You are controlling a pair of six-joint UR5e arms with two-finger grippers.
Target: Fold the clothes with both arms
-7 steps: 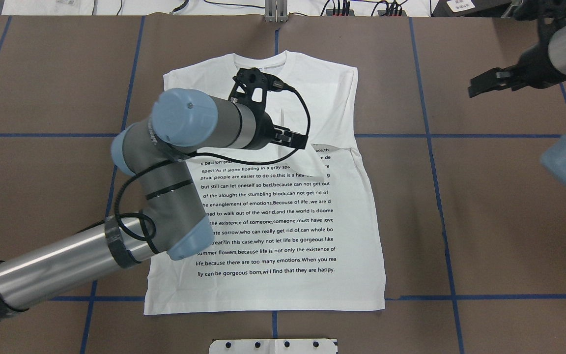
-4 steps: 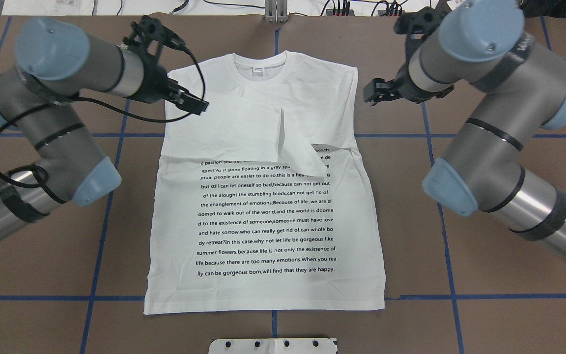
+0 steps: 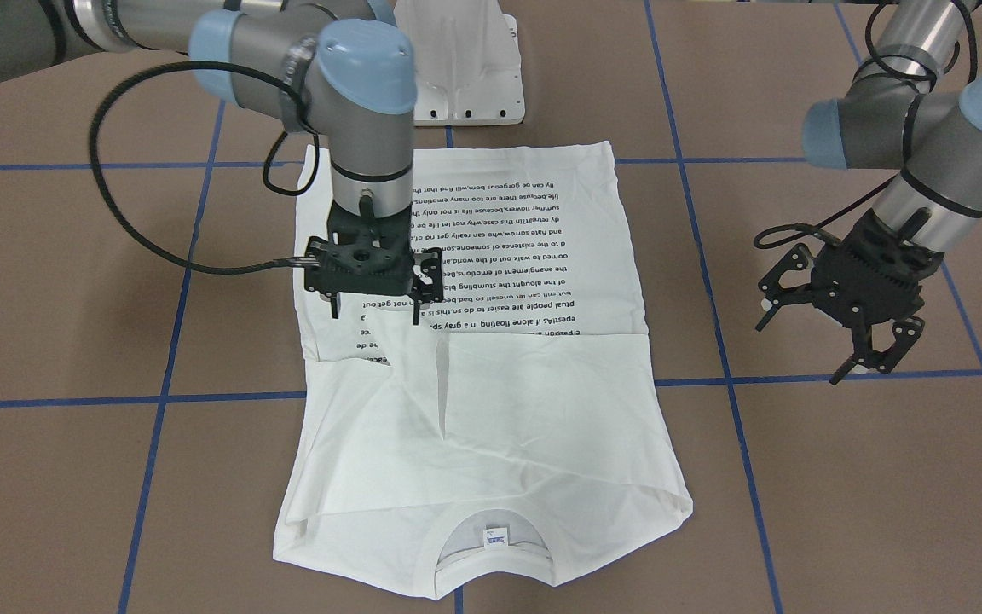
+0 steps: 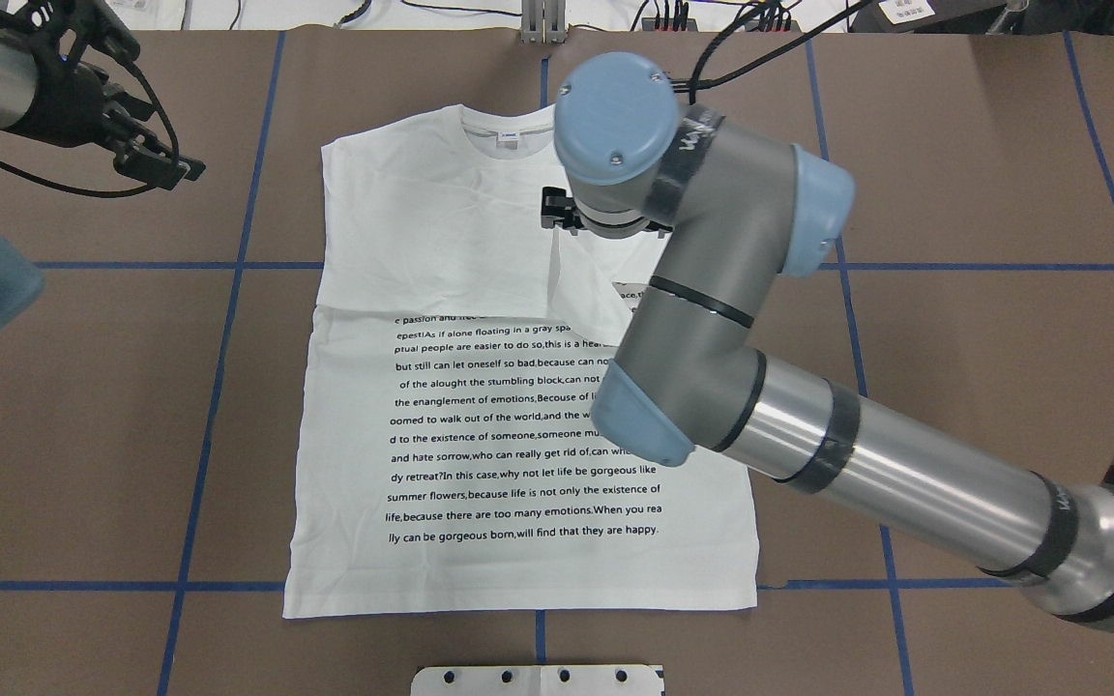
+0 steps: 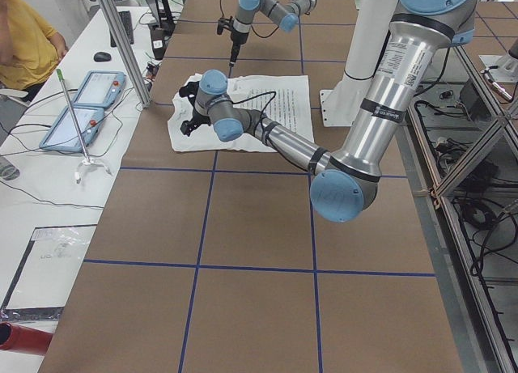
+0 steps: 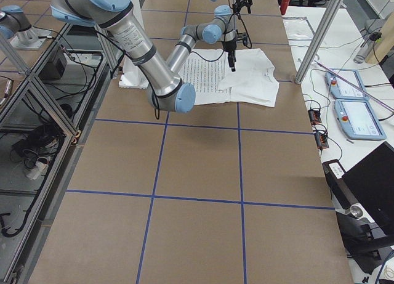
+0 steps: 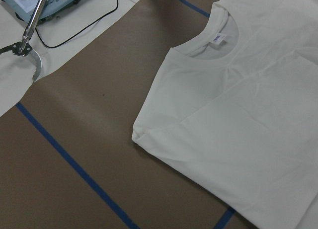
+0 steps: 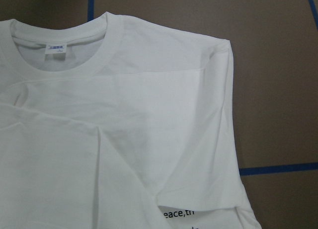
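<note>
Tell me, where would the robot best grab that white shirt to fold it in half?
Probably its two bottom hem corners, the left gripper on one and the right gripper on the other, pinched from above at the edge nearest the robot. The shirt lies flat with sleeves already folded in, so those corners are free edges to carry toward the collar.

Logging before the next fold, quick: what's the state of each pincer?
Left pincer: open, empty, off the shirt.
Right pincer: open, empty, over the shirt.
</note>
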